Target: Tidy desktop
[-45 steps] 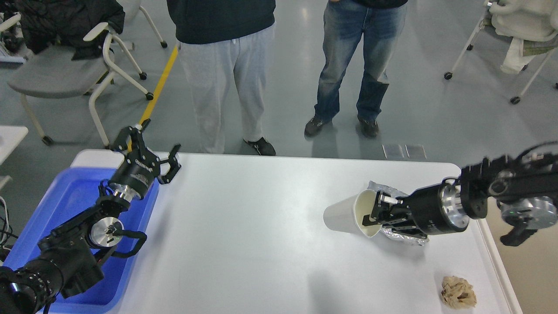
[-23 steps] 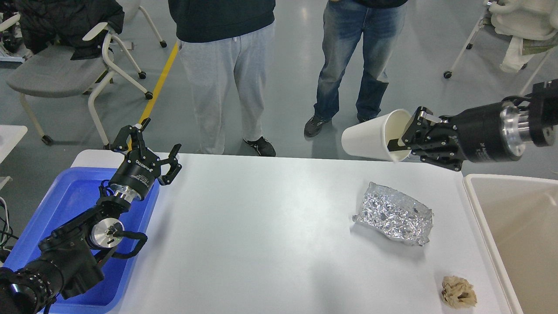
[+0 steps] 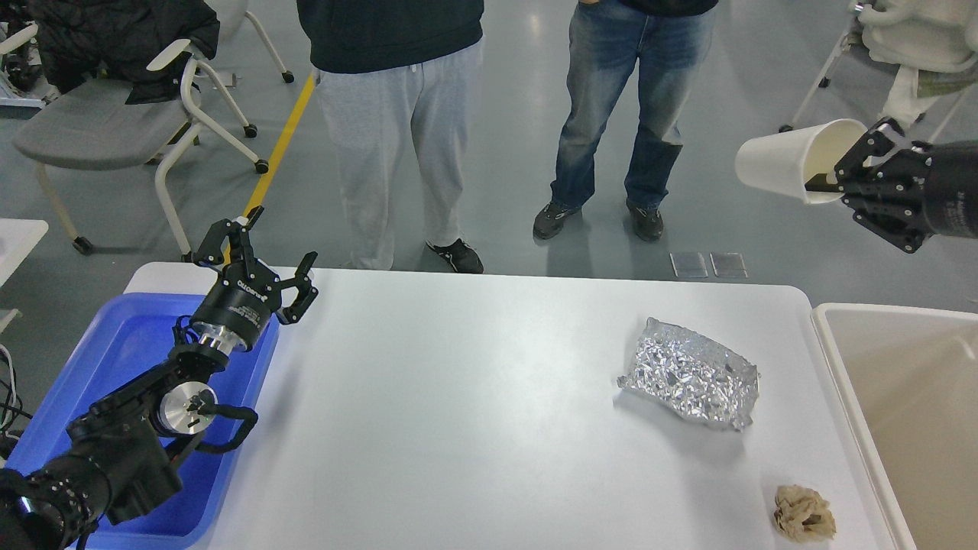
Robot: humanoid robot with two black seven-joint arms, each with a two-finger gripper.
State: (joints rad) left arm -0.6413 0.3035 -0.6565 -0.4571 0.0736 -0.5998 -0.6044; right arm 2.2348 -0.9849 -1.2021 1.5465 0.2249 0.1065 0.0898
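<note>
The white desktop (image 3: 458, 412) fills the middle of the head view. On its right part lie a crumpled silver foil piece (image 3: 691, 373) and, near the front right corner, a crumpled brown paper ball (image 3: 804, 513). My right gripper (image 3: 840, 169) is shut on the rim of a white paper cup (image 3: 787, 159) and holds it tilted on its side, high in the air beyond the table's far right corner. My left gripper (image 3: 267, 256) is open and empty above the far edge of the blue tray (image 3: 114, 359).
A beige tub (image 3: 901, 397) stands off the table's right edge. Two people (image 3: 397, 114) stand just behind the far edge. A grey chair (image 3: 99, 126) is at the back left and another chair (image 3: 909, 76) at the back right.
My right gripper has lifted the cup off the desktop, uncovering the foil, and carried it up and to the right. The left arm has not moved.
</note>
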